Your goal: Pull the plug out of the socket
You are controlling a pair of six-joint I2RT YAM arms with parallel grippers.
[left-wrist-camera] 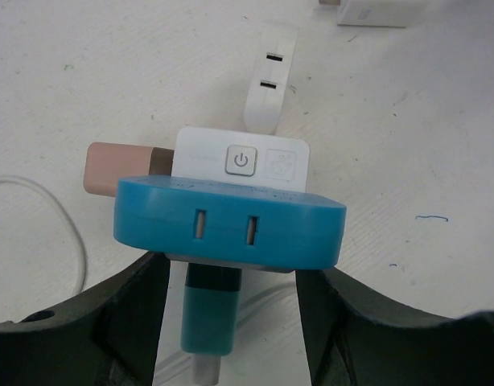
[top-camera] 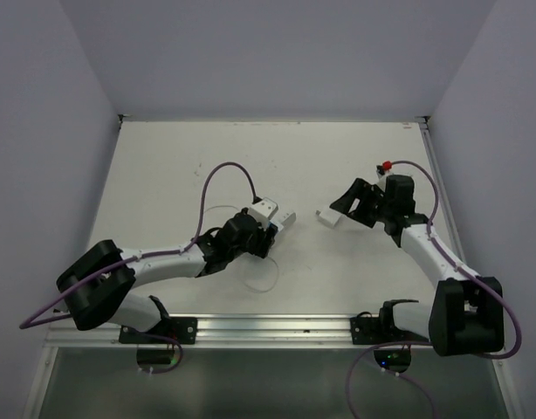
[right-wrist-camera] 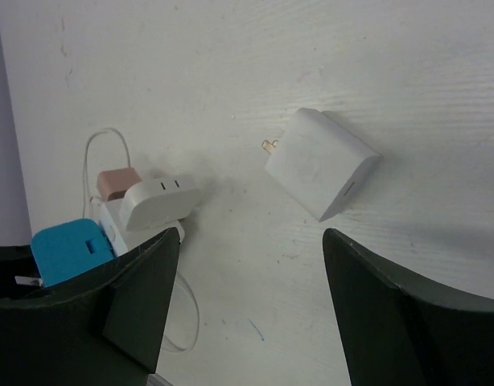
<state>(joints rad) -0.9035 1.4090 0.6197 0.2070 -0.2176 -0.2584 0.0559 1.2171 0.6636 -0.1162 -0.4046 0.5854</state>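
The socket point(left-wrist-camera: 240, 161) is a white block with a power button, and several plugs are stuck in it. A flat blue plug point(left-wrist-camera: 231, 229) is on its near face, a pink plug point(left-wrist-camera: 110, 167) on its left, a white plug point(left-wrist-camera: 271, 76) on its far side and a teal plug point(left-wrist-camera: 208, 310) below. My left gripper point(left-wrist-camera: 232, 269) is shut on the socket's sides just under the blue plug. It also shows in the top view point(top-camera: 261, 234). My right gripper point(right-wrist-camera: 251, 233) is open and empty, off to the right of the cluster point(right-wrist-camera: 110, 221).
A loose flat white square plug point(right-wrist-camera: 319, 161) lies on the table just beyond my right gripper's fingers, also in the top view point(top-camera: 325, 218). A thin white cable point(top-camera: 264, 279) loops near the left gripper. A small red thing point(top-camera: 386, 166) sits at the back right.
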